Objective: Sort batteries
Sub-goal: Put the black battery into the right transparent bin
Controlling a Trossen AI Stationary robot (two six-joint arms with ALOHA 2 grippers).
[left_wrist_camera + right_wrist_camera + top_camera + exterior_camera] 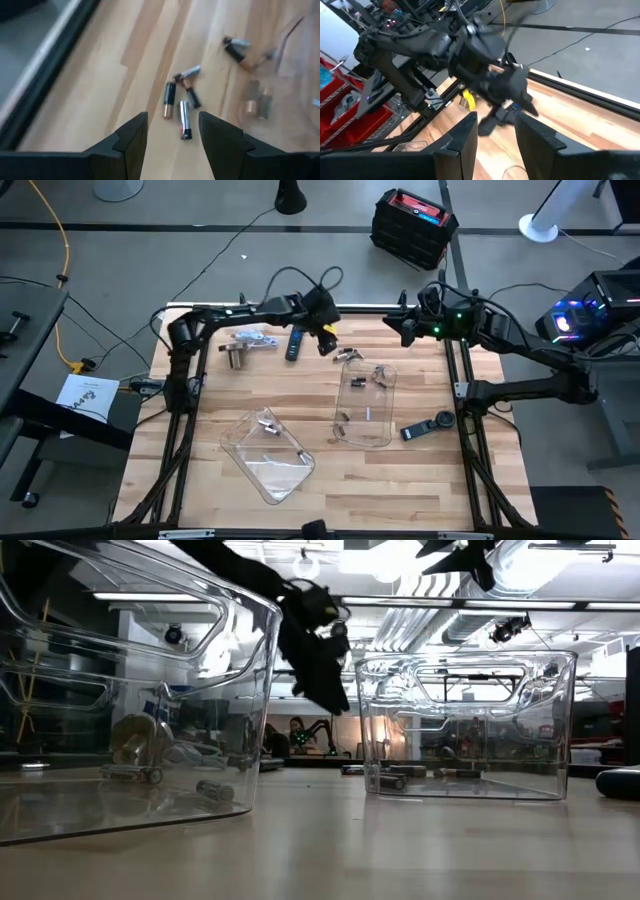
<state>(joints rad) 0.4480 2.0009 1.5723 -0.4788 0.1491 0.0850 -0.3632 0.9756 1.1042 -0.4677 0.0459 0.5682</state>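
Several loose batteries (pixel 176 98), silvery and dark, lie flat on the wooden table by the far end of the right clear tray (pixel 388 430). My left gripper (pixel 172 120) hovers open just above them, slanting down, with nothing between its fingers; in the high view my left gripper (pixel 328 345) is at the table's far middle. More batteries (pixel 367 412) lie in that tray, and others (pixel 268 423) in the tilted near-left clear tray (pixel 245 470). My right gripper (pixel 495 122) waits open in the air at the far right (pixel 405 332).
A dark bar-shaped gadget (pixel 293 345) lies left of my left gripper, and another (pixel 428 428) right of the right tray. A silvery metal cup (pixel 237 356) and clutter (pixel 255 338) sit at the far left. Bare wood lies along the near edge (pixel 400 490).
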